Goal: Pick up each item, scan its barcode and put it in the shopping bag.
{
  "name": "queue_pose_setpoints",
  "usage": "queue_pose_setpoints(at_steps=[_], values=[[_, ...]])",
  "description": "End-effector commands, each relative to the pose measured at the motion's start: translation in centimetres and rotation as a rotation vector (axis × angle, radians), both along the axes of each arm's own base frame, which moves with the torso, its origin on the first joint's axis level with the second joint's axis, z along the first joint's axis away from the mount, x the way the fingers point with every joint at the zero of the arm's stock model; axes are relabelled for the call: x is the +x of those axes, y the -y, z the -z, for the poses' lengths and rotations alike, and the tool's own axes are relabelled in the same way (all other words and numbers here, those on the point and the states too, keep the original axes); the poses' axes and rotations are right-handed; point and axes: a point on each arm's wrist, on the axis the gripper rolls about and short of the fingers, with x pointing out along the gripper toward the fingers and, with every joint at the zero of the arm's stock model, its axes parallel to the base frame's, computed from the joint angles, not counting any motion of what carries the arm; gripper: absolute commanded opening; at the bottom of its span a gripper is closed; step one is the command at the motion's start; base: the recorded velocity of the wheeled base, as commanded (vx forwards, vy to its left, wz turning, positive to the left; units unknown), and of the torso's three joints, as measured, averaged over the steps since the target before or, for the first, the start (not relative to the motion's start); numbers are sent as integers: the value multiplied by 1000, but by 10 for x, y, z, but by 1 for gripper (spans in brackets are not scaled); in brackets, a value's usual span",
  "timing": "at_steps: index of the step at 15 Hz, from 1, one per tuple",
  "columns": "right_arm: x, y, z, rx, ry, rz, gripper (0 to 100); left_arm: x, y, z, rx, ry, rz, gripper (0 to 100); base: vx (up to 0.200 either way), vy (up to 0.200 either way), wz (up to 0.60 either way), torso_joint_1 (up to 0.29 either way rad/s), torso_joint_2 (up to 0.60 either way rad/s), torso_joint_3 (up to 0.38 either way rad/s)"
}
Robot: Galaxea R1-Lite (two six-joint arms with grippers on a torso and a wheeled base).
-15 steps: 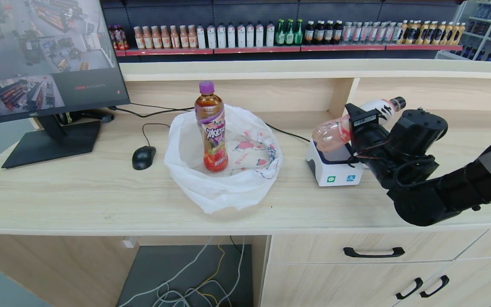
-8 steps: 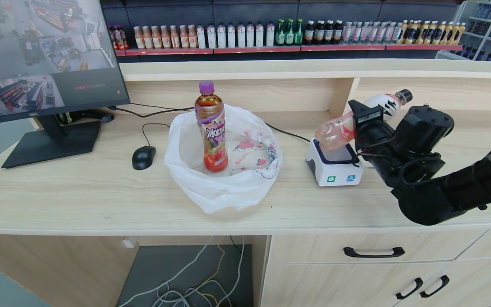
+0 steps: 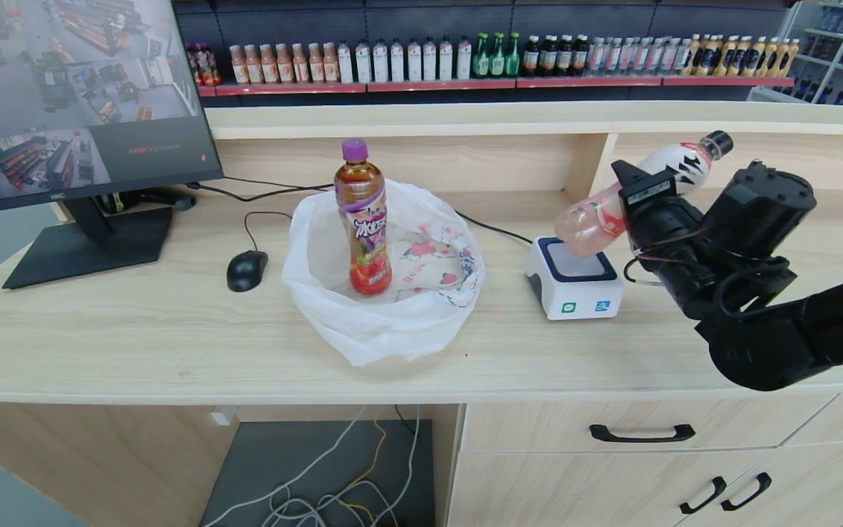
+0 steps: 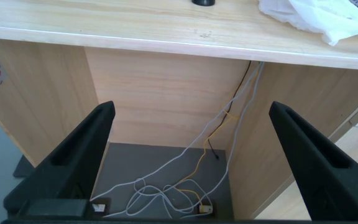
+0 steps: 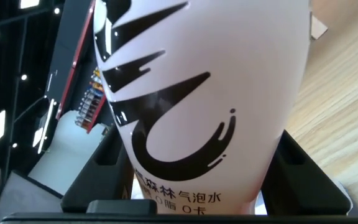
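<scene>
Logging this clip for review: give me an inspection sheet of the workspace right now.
Surface: light wooden counter.
Job's things: purple-capped bottle upright in white shopping bag; pink bottle tilted over scanner.
Clutter: mouse, monitor.
End effectors: right end effector shut on pink bottle; left end effector open, below counter edge.
Cables: mouse cord, cable behind bag, loose wires under counter.
Surroundings: shelf of bottles behind; drawers below.

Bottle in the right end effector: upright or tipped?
Tipped. The bottle slants in the right end effector, black cap high toward the back, pink base low by the scanner.
</scene>
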Motion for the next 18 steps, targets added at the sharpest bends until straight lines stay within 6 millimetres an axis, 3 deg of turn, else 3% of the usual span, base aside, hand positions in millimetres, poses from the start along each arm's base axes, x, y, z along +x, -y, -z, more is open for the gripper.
queue_pose_setpoints(at_steps=[1,4,6,11,14,16,18], values=[[-11,3,-15,0,34,19,0,0,0,0,0,0,-1,100,0,0,0,0,0,0],[-31,1,-28,-143,55,81,0,0,0,0,0,0,0,100,0,0,0,0,0,0],[-34,1,-33,-294,83,162,0,0,0,0,0,0,0,100,0,0,0,0,0,0],[-51,-27,-51,-644,292,203,0,0,0,0,0,0,-1,100,0,0,0,0,0,0],[-56,-30,-44,-807,395,201,0,0,0,0,7,0,2,100,0,0,0,0,0,0],[-64,-31,-17,-933,375,116,0,0,0,0,7,-2,2,100,0,0,0,0,0,0],[-66,-33,-12,-953,368,100,0,0,0,0,10,0,2,100,0,0,0,0,0,0]])
